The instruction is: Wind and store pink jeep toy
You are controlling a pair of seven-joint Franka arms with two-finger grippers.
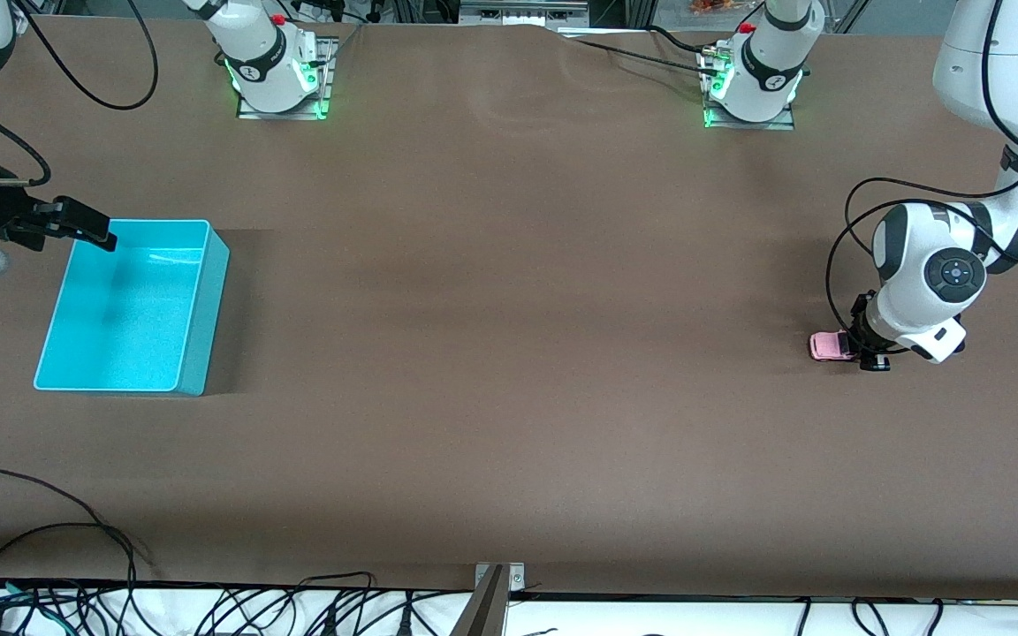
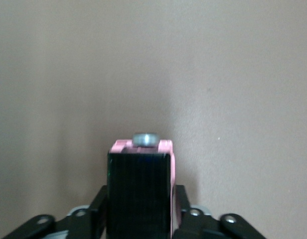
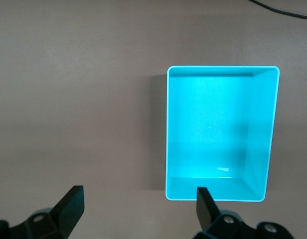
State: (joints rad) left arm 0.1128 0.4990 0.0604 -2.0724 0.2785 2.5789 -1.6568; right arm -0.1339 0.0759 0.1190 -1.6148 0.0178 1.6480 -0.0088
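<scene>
A pink jeep toy sits on the brown table at the right of the frame, below centre. The left gripper is down at it, fingers half open at the toy's sides. At the frame's left edge, the right gripper hangs spread wide, holding nothing, over the teal bin, which sits toward the right arm's end of the table.

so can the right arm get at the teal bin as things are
Probably yes: the right gripper hangs over the teal bin's rim with its fingers open and nothing between them. The bin looks empty; the pink jeep toy is in the left gripper.
</scene>
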